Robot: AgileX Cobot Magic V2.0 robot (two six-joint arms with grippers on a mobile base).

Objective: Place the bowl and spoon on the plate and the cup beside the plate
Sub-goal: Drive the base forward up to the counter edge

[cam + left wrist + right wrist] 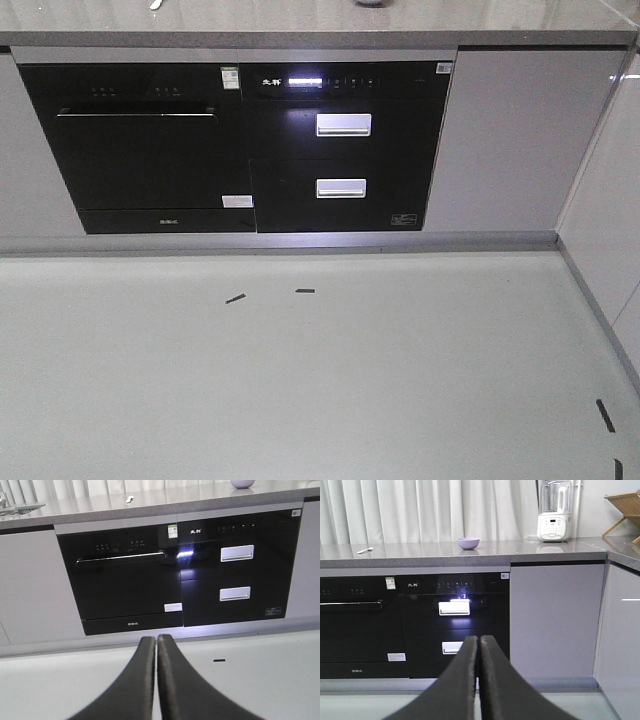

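Two sets of jaws, left jaws and right jaws, are hanging pressed shut on nothing, low before the black appliances [365,630], probably idling until raised to the surface [530,556]. Up there the spoon [365,550] is lying left, the bowl [468,543] sitting well apart mid-surface, a blender [554,511] standing further right; neither plate nor cup is showing clearly

light: dim, bluish | glare: black appliance front [235,575] | focus: soft, grainy
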